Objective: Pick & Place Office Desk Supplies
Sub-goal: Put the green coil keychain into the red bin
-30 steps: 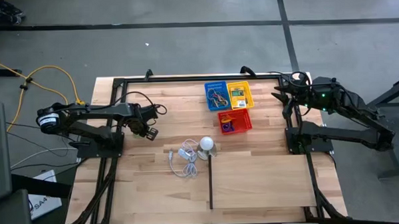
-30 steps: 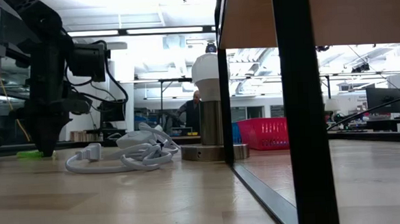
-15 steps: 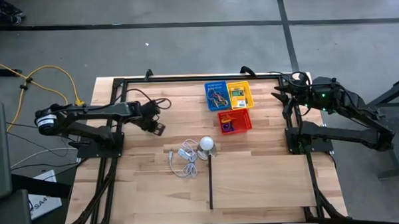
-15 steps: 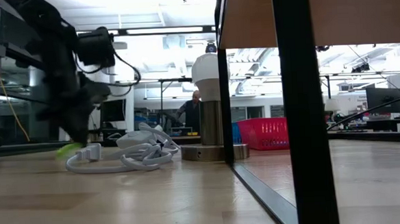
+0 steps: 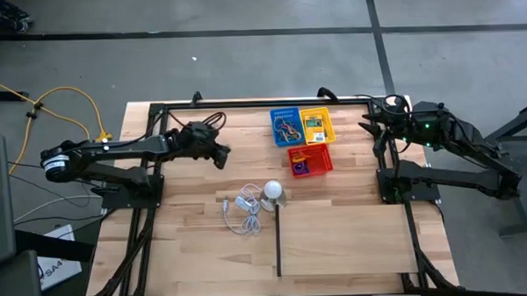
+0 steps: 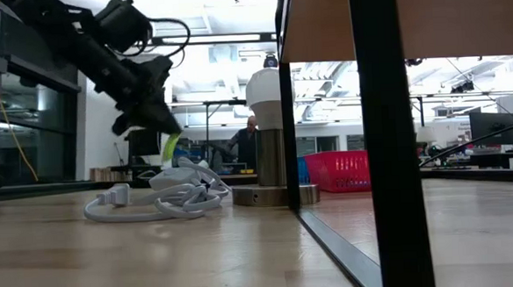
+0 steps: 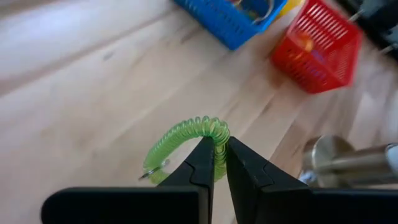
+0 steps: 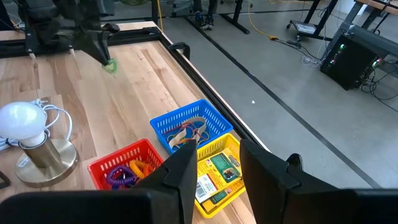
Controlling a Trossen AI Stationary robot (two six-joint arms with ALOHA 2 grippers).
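Note:
My left gripper (image 5: 221, 156) hovers above the table's left half, shut on a green coiled ring (image 7: 186, 138); the ring also shows below the fingers in the low view (image 6: 170, 146) and in the right wrist view (image 8: 110, 65). Three small baskets stand near the far edge: blue (image 5: 286, 126) with rubber bands, yellow (image 5: 316, 124) with packets, red (image 5: 310, 159) with coloured rings. My right gripper (image 8: 217, 174) waits open at the table's right far corner (image 5: 373, 127), touching nothing. My left gripper pinches the green coiled ring between its two fingertips (image 7: 203, 163) at one end of the arc (image 7: 217, 143). The fingers slant down from the table's left. The ring is lifted clear of the table and curves away beyond the tips.
A white bulb on a silvery base (image 5: 272, 192) and a coiled white cord (image 5: 242, 212) lie mid-table. A black post and raised wooden board (image 5: 346, 240) fill the near right. Bare wood lies between my left gripper and the baskets.
My left gripper has risen from the table and swung toward the right and far side, toward the baskets, staying shut. The green coiled ring, which lay on the wood under the fingers, now hangs lifted clear.

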